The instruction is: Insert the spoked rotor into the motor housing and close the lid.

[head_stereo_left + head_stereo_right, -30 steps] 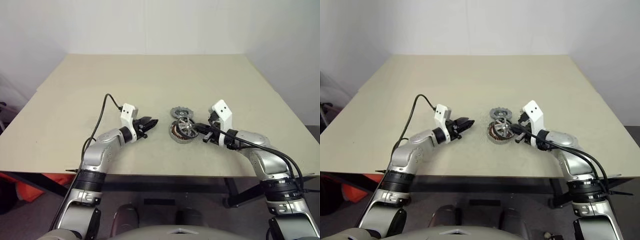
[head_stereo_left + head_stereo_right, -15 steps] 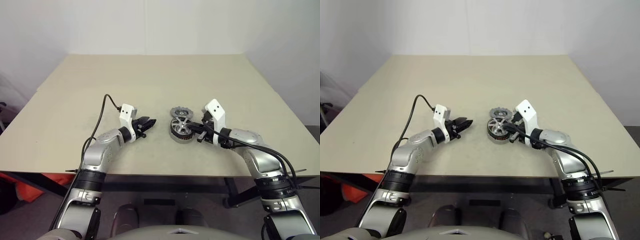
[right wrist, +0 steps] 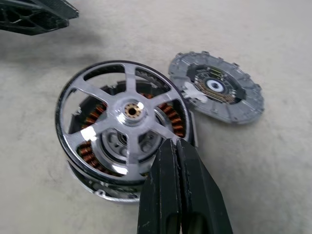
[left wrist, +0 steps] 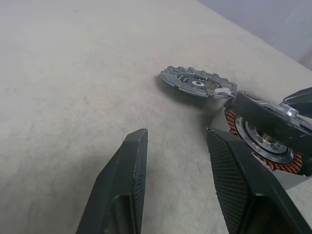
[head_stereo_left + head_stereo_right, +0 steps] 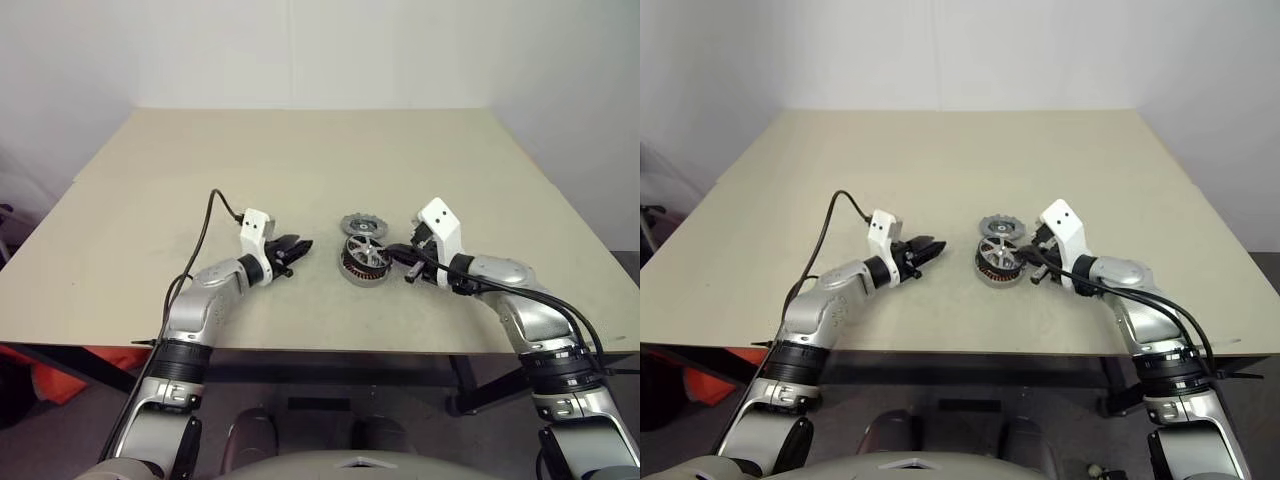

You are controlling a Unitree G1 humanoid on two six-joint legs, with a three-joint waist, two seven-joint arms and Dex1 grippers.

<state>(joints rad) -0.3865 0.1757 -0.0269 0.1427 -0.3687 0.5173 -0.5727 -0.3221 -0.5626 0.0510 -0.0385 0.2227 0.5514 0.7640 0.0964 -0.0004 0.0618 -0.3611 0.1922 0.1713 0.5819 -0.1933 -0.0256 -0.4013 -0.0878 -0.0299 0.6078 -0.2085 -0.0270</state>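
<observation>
The motor housing [image 3: 106, 193], a dark ring with copper windings, sits on the table between my two grippers. The shiny spoked rotor [image 3: 129, 109] rests on top of it, slightly askew, with one side raised. My right gripper [image 3: 171, 142] is shut, and its tip lies at the rotor's near rim. The lid [image 3: 217, 92], a grey toothed disc, lies flat on the table just behind the housing. My left gripper [image 4: 176, 135] stands open a short way to the left of the housing [image 5: 352, 272], holding nothing.
The beige table [image 5: 300, 160] stretches wide behind and to both sides of the parts. A black cable [image 5: 205, 225] loops up from my left wrist. The table's front edge runs just below both forearms.
The rotor, earlier propped steeply against the housing's right side, now lies lower over the housing. My right gripper pushed in leftward, then eased back. The left gripper has not moved.
</observation>
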